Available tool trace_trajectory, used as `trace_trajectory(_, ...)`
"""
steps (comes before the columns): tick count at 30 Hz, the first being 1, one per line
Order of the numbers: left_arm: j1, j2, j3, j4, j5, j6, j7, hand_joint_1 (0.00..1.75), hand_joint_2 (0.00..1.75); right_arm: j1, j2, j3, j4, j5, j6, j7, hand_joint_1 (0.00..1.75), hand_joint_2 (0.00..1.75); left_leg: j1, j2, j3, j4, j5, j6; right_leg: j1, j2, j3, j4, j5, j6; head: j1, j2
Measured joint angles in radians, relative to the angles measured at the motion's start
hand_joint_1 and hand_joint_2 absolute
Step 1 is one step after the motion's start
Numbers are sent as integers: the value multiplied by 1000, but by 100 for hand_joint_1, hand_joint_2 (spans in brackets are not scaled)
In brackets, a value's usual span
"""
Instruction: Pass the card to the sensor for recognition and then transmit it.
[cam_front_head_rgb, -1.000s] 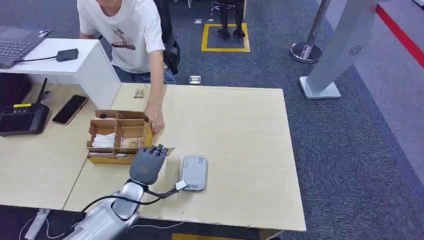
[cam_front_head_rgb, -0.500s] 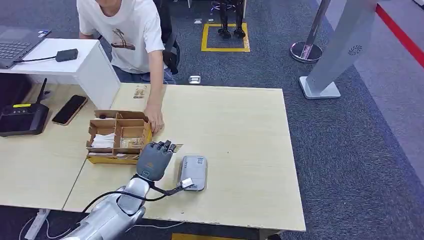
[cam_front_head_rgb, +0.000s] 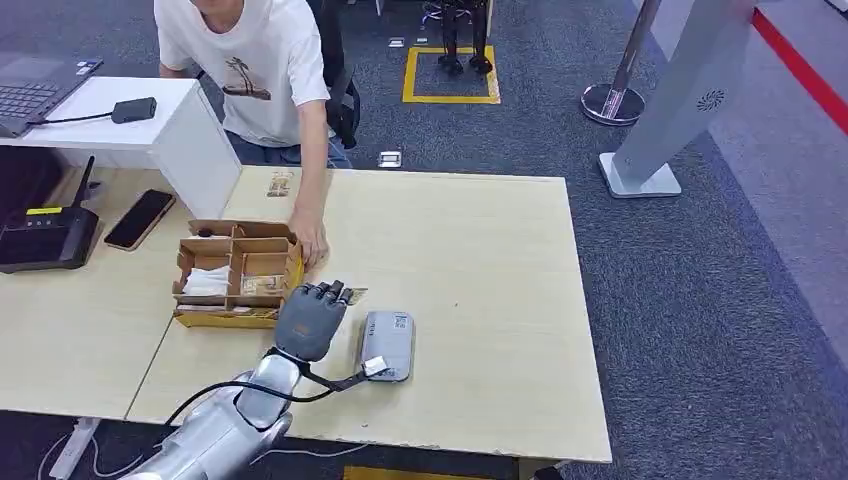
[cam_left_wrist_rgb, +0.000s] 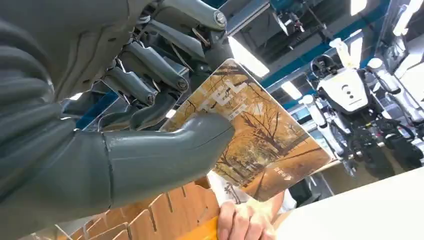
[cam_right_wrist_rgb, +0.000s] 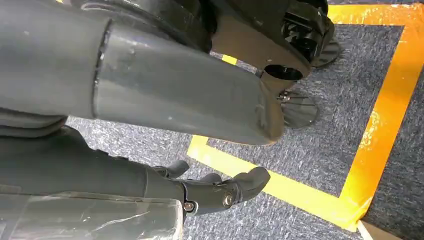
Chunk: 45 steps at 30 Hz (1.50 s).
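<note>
1. The table (cam_front_head_rgb: 480, 260) lies under the left hand (cam_front_head_rgb: 310, 318), which hovers near its front edge.
2. A person (cam_front_head_rgb: 262, 70) in a white shirt with a dark palm-tree print sits across the table; their hand (cam_front_head_rgb: 308, 240) rests beyond the left hand, against the box.
3. The cardboard box (cam_front_head_rgb: 238, 272), split into compartments, sits just left of the left hand; its contents are hard to make out.
4. The grey sensor (cam_front_head_rgb: 387, 344) lies just right of the left hand; its small label is too small to read.
5. The left hand pinches the card (cam_left_wrist_rgb: 255, 145) between thumb and fingers. The card shows autumn trees; its printed letters are partly hidden by the thumb and unreadable.
6. The right hand (cam_right_wrist_rgb: 220, 192) hangs over grey carpet with yellow tape, fingers open, holding nothing.
</note>
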Motion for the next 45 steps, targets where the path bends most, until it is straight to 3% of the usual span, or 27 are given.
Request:
trace_trajectory(12, -24, -94, -21, 64, 0, 0, -90, 175, 175, -4, 0, 17, 0, -33, 1, 6, 0, 0, -1, 0, -1, 0, 0, 0, 0, 0, 0, 0, 0, 0, 0, 0)
trace_trajectory(20, 20, -138, -45, 65, 0, -1, -89, 175, 175, -3, 0, 17, 0, -60, -3, 3, 0, 0, 0, 0, -1, 0, 0, 0, 0, 0, 0, 0, 0, 0, 0, 0)
trace_trajectory(32, 97, -110, 0, -46, 2, -4, -87, 175, 175, 18, 0, 17, 0, -96, -12, -6, 0, 0, 0, 0, -1, 0, 0, 0, 0, 0, 0, 0, 0, 0, 0, 0)
trace_trajectory(45, 124, -81, 18, -71, 0, -15, -67, 175, 175, 18, 0, 17, 0, -115, -14, -6, 0, 0, 0, 0, -1, 0, 0, 0, 0, 0, 0, 0, 0, 0, 0, 0)
